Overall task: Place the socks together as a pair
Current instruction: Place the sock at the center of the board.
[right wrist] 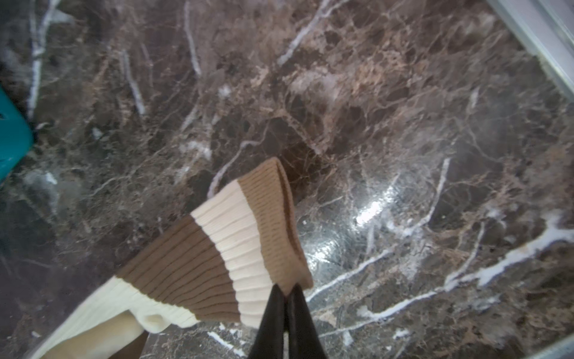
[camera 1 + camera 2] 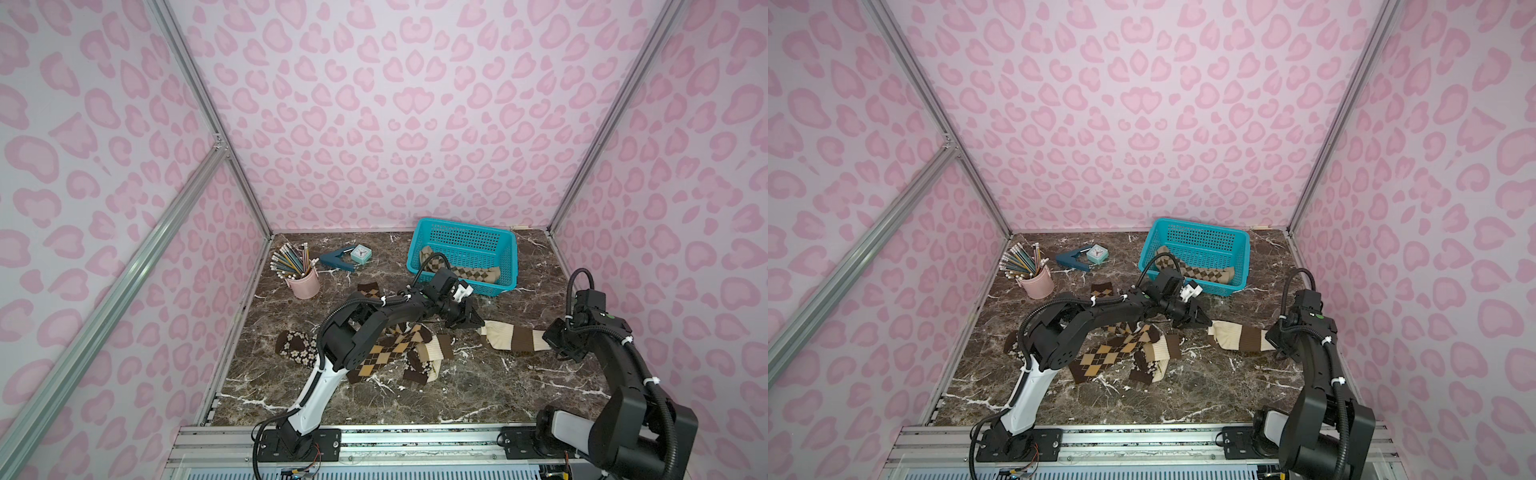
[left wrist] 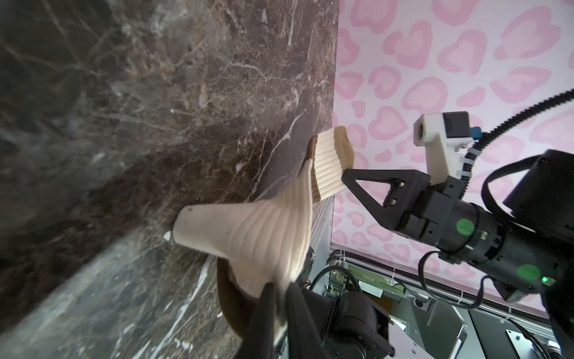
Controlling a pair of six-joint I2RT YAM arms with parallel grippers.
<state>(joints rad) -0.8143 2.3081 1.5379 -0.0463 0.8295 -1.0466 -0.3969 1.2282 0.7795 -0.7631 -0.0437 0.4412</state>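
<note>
Right gripper (image 1: 287,289): pressed together on the tan cuff of the cream-and-brown striped sock (image 1: 217,258), black fingers (image 1: 271,317) pinching the corner of the rim, cuff lifted above the marble tabletop (image 1: 403,108).

Left gripper (image 3: 281,292): narrow, with the cream toe end of the same sock caught between the jaws, ribbed fabric fanning out taut from the pinch in the left wrist view.

In both top views, strung nearly level from gripper to gripper, right of the table's middle and in front of the teal basket (image 2: 419,249). Whether the sagging heel touches the marble, cannot tell.

Left of that, under the left forearm, a loose pile: tan-and-brown argyle sock (image 2: 386,353) lying beside and partly over a second striped sock (image 2: 434,353). Toward the left wall, a dark brown flowered sock (image 2: 297,345), partly hidden by the arm.

Inside the basket, along its near wall, a second argyle sock (image 2: 465,270). Flat on the marble between pile and pink pencil cup (image 2: 305,284), one more brown patterned sock (image 2: 368,289).

At the back left, well apart from all socks: blue stapler (image 2: 336,259) just beside a small mint clock (image 2: 360,252).
</note>
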